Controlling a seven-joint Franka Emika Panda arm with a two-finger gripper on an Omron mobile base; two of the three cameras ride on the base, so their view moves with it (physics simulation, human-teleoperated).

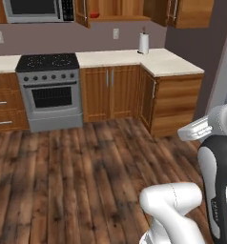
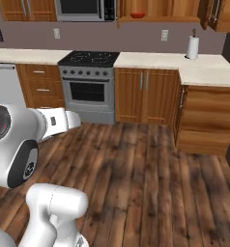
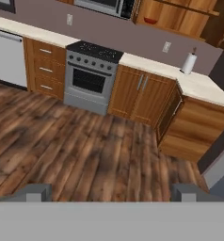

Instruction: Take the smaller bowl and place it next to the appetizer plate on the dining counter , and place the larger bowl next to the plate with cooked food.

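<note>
The biggest risk I see is distance: the smaller bowl (image 2: 137,15) sits high on the bottom shelf inside the open wall cabinet, right of the microwave (image 2: 85,8) and above the counter (image 2: 150,60) beside the stove (image 2: 88,84), well apart from me across the wooden floor (image 2: 136,173). Reaching too early would fall short, and a clumsy approach could clip the shelf edge or tip the bowl. My arm is folded close over the base, my gripper (image 3: 111,193) spread wide and empty, aimed toward that corner

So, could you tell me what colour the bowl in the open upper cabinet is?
Red: the smaller bowl shows best in the right base view.
</note>
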